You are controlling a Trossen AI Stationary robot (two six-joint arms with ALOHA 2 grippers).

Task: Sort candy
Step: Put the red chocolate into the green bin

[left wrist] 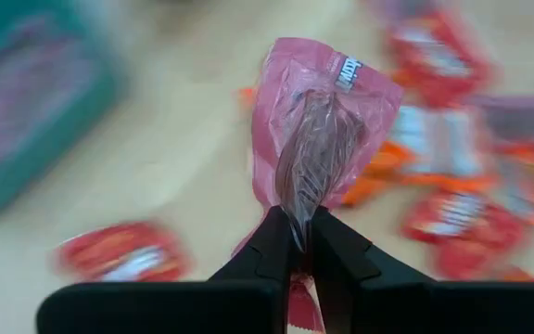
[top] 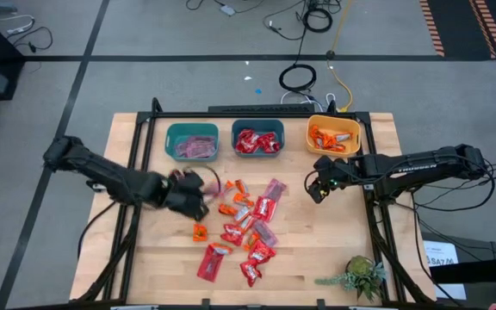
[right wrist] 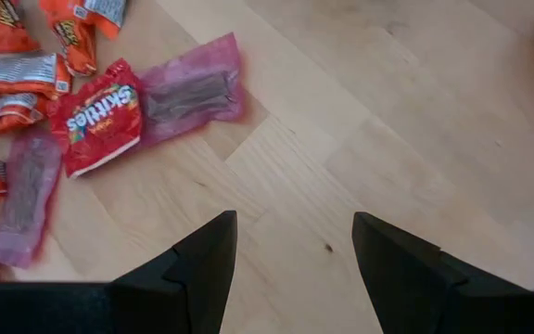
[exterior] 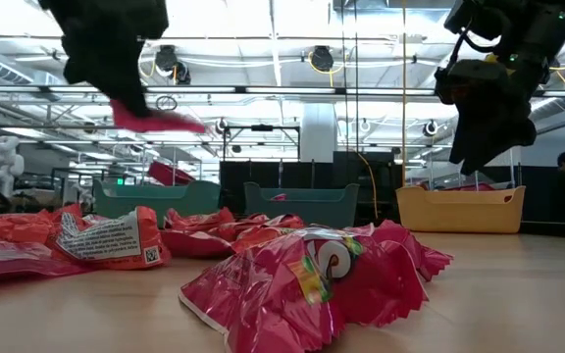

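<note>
A loose pile of candy (top: 244,228) in red, orange and pinkish-mauve wrappers lies flat on the middle of the wooden table. My left gripper (left wrist: 301,232) hangs above the pile's left side (top: 198,191), shut on one pinkish-mauve candy (left wrist: 327,111). The low view shows that candy (exterior: 160,120) high above the table. My right gripper (right wrist: 295,232) stands open over bare wood to the right of the pile (top: 317,188), with nothing between its fingers. My left gripper pinches the pinkish-mauve candy between its two fingers by one end of its wrapper (left wrist: 297,211), only at the fingers' free ends. The fingers slant down from the table's left. The candy sticks out beyond the fingertips, lifted clear of the table and the pile.
Three bins stand in a row at the table's far edge. A teal bin (top: 192,142) holds pinkish candy, a teal bin (top: 257,140) holds red candy, and a yellow bin (top: 334,135) holds orange candy. A small plant (top: 360,277) sits at the near right corner.
</note>
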